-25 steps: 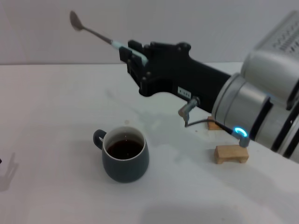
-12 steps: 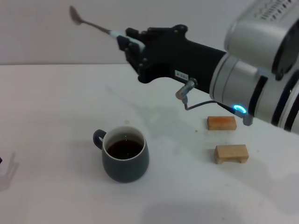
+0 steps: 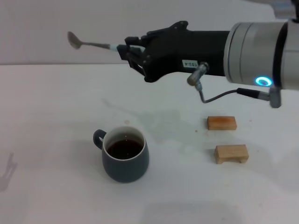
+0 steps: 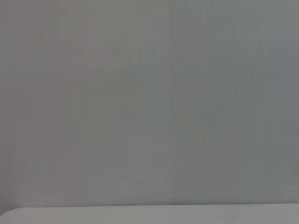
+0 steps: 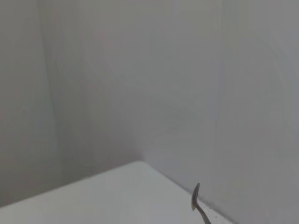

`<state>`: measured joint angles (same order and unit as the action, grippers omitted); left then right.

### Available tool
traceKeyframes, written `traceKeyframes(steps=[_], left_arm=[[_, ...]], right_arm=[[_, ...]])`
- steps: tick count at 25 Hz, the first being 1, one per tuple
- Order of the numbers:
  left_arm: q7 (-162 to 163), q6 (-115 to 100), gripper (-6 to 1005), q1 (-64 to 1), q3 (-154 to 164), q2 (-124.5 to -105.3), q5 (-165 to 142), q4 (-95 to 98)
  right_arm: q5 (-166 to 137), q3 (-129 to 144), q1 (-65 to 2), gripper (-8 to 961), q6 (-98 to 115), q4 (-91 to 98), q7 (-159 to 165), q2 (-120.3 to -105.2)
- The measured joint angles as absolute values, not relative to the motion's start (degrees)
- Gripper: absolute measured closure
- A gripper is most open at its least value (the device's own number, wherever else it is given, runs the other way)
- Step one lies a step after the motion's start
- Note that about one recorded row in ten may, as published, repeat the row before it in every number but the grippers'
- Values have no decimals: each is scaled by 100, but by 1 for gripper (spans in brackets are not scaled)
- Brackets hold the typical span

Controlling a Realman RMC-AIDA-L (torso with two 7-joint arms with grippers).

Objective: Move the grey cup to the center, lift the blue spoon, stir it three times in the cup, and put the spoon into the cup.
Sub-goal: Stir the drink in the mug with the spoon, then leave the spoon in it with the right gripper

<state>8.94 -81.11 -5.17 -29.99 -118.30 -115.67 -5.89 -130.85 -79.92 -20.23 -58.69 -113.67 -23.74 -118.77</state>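
— White tabletop (image 3: 56, 116) against a plain pale wall, right? What sits nearest the robot?

— Nearest is the grey cup (image 3: 124, 156): a rounded dark grey mug, white inside with a thin white rim, its small loop handle turned toward the robot's left. Dark brown liquid fills it partway. It stands upright on the table, a little left of the middle of the head view.

— And off to the right?

— Two small wooden blocks (image 3: 231, 153), one just behind the other, well apart from the cup. Faint smears mark the table between them and the cup.

— Farther back?

— The right gripper (image 3: 134, 51) reaches in from the right, high above the table and beyond the cup. Its jaws are closed on the pale blue handle of the blue spoon (image 3: 92, 44). The spoon juts out nearly level toward the robot's left, silver bowl at the far end, in the air and clear of the cup.

— Any writing?

— A small white label on the black gripper body carries dark characters, too small to read. A ring on the silver arm glows blue.

— The wrist cameras?

— The right wrist view shows only the spoon's metal bowl and neck before the wall. The left wrist view shows wall and a strip of table; the left gripper is not seen anywhere.
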Motion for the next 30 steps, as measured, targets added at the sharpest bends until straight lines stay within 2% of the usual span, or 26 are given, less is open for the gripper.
traceKeyframes(steps=[16,30], left_arm=[[925,-8365,140,-483,-3002,-11812,-11562,-563],[905,-8367,140,-436,-3015,-11813,-11557,-580]], right_arm=[[-13532,-8753,-3164,819,-8040,-11606,-1174,-11874],[-14047,-8795,-3403,818,-8715,-11533,-866,-11866]])
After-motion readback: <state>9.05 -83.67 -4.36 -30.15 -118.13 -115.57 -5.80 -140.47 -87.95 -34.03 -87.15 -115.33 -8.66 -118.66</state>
